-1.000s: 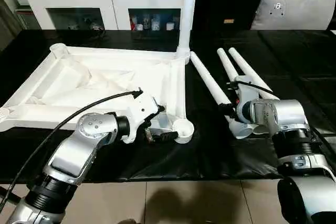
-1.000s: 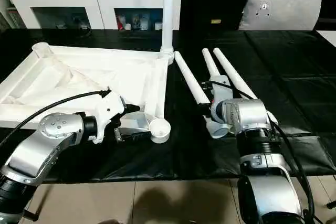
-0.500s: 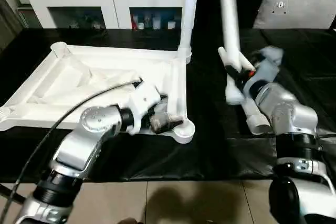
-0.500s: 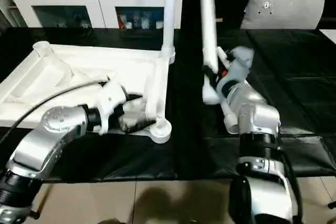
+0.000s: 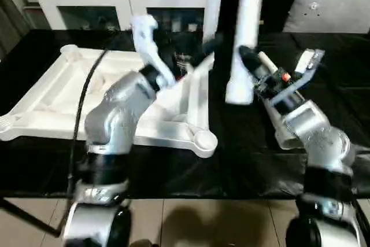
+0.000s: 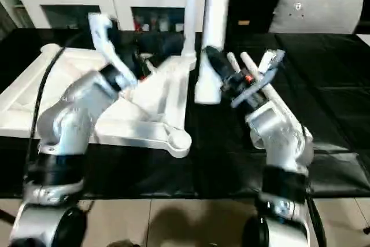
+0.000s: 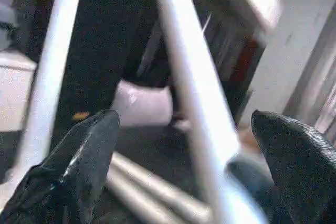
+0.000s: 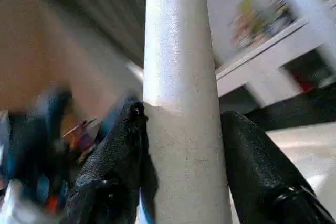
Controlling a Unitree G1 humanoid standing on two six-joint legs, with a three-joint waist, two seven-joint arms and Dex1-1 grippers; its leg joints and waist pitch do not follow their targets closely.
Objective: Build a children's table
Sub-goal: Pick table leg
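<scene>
The right claw (image 8: 181,129) is closed about halfway on a white leg (image 5: 245,33), one black finger on each side of the tube, and holds it upright in the air. Its flared end (image 5: 238,93) hangs just below the claw, and the shaft rises above it past the top of the head views. The left claw (image 7: 184,145) stands wide open and holds nothing; a pale tube crosses the gap between its fingers (image 7: 86,145), but neither finger touches it.

The tabletop (image 5: 52,93) lies underside up on the black-covered bench (image 5: 243,166), below and beside the left claw, ribs showing. One upright leg (image 5: 213,10) already stands at its far corner, close beside the held leg. The near corner socket (image 5: 203,140) is open, below and inboard of the right claw. More loose legs (image 6: 245,62) lie on the bench behind the right claw.

The leg looks like a hollow plastic tube: light, stiff and smooth, so likely slippery under the pads. Its taper means a grip could slide towards the thin end. A hold near the flared end, as here, seems best for steering that end into a socket. The tabletop is broad and light, and may skid when pushed, so the free claw could steady its rim.
</scene>
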